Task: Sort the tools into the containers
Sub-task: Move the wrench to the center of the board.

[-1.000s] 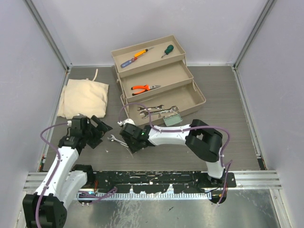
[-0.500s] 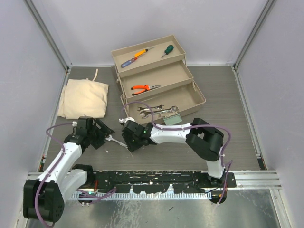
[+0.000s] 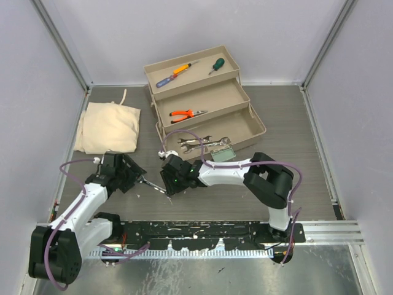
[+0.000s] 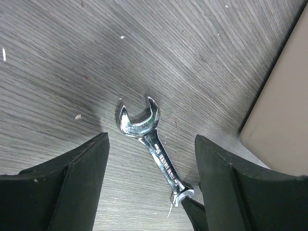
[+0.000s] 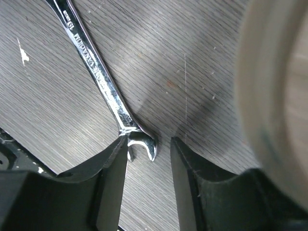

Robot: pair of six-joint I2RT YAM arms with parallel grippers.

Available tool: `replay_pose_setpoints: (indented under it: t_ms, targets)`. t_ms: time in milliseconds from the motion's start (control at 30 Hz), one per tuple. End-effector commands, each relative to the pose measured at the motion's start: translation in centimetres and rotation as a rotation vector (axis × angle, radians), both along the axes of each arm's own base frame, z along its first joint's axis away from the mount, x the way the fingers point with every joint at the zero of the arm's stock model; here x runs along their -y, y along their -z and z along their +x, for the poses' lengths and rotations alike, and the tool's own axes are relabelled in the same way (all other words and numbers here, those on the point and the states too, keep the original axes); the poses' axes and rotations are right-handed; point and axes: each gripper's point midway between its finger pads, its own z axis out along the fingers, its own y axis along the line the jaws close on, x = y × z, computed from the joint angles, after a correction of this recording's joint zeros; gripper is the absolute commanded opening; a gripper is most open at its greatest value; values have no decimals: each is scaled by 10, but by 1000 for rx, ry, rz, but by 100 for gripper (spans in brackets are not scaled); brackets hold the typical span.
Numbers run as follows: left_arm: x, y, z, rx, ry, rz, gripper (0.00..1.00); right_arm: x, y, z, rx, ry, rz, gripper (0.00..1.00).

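The left arm (image 3: 83, 206) stretches low from its base toward the toolbox (image 3: 212, 95). Its left gripper (image 4: 150, 139) is tipped down at the table (image 3: 295, 166) in front of the toolbox's left corner, with fingers spread wide on either side of a silver wrench (image 3: 155, 184) and clear of it. The right arm (image 3: 224, 174) folds at the elbow and lies along the toolbox's front edge, reaching leftward. The right gripper (image 5: 149, 144) straddles the wrench's other open end with its jaws apart and nothing clenched. One finger (image 5: 113, 183) is just beside the head, and I cannot tell whether it touches. The wrench lies flat just in front of the toolbox's lowest tray (image 3: 249, 126), where other wrenches (image 3: 202, 142) rest. Bare table runs from the toolbox's right side to the wall (image 3: 362, 123).
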Motion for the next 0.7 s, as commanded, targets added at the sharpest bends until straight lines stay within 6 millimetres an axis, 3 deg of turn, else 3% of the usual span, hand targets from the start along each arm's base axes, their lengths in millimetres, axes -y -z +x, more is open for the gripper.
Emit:
replay_pose_setpoints:
  t_ms: [0,200,367,667]
  targets:
    - [-5,-16,15,91,-18,30,74,14,-18,8,158,-8,-64,49]
    - [-9,-27,27,106,-32,46,78,-9,-32,-1,264,-127,-54,56]
    - [-12,-28,33,87,-42,30,78,-27,-31,-12,284,-215,-82,59]
    - [-10,-25,32,84,-31,15,77,-10,-10,-4,299,-198,-235,56]
